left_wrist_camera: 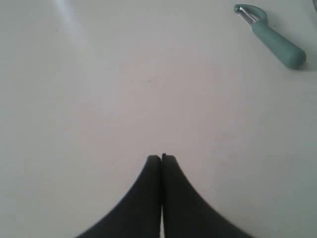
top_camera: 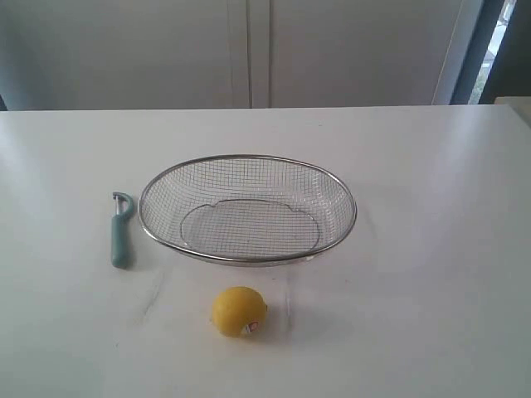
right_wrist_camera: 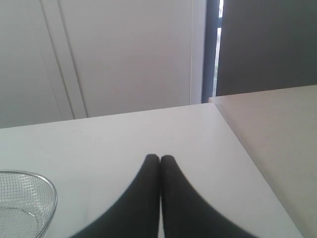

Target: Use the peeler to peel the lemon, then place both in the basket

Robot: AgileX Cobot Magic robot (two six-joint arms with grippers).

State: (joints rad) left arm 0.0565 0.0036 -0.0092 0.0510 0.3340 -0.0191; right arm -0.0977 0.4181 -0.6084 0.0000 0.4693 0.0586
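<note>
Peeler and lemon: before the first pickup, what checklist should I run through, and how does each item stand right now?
1. Peeler lying free on the table, apart from the basket: ok.
2. Lemon free on the table, apart from the basket, sticker showing: ok.
3. Basket upright with nothing inside: ok.
4. Left gripper open for a grasp: not ok, jaws shut and holding nothing.
5. Right gripper open for a grasp: not ok, jaws shut and holding nothing.
6. Lemon seen by the right wrist view: not ok, only a bit of the basket rim shows.
</note>
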